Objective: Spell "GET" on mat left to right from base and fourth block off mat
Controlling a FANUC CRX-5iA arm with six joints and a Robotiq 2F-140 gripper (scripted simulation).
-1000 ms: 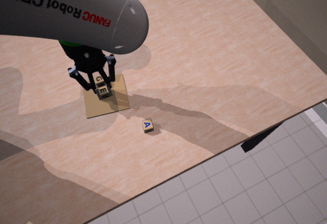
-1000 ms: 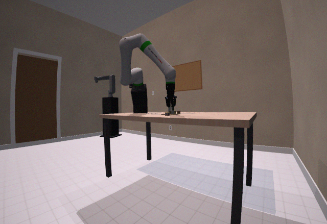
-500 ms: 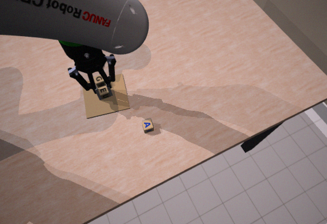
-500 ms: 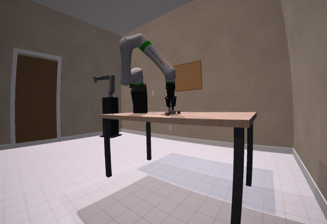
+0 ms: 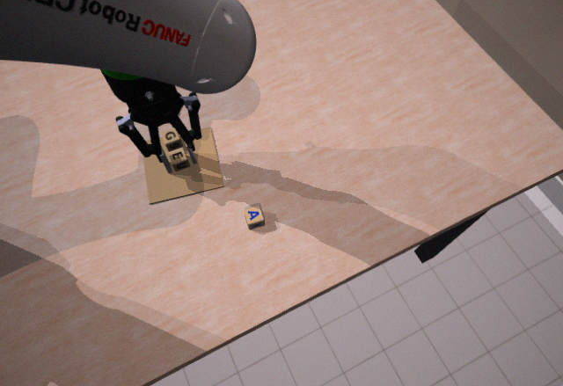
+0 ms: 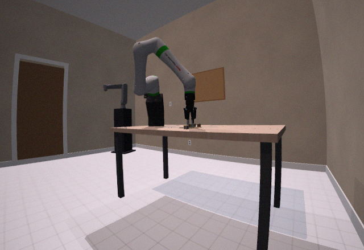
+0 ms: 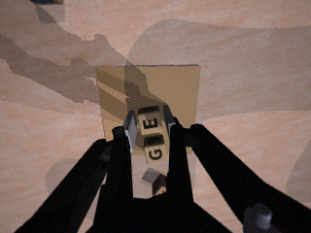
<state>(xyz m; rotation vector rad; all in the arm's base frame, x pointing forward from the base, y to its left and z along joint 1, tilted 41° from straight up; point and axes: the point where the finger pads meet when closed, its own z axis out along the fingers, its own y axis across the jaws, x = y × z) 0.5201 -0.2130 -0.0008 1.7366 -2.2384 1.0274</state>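
Observation:
The tan mat (image 5: 184, 170) lies flat on the table and also shows in the wrist view (image 7: 151, 97). The E block (image 7: 151, 122) sits on it, with the G block (image 7: 155, 153) right beside it on the robot's side; both also show in the top view, G (image 5: 169, 136) and E (image 5: 177, 149). My gripper (image 5: 178, 159) straddles the E block (image 7: 150, 127), its pads slightly parted from the block's sides. A third small block (image 7: 156, 180) lies tilted under the finger bases; I cannot read its letter. The A block (image 5: 253, 216) lies on the bare table, apart from the mat.
The A block's corner shows at the wrist view's top left (image 7: 46, 1). The table's front edge (image 5: 363, 277) runs diagonally below the A block. The arm's large link (image 5: 113, 18) hides the table's far left. A second robot pedestal (image 6: 122, 118) stands beyond the table.

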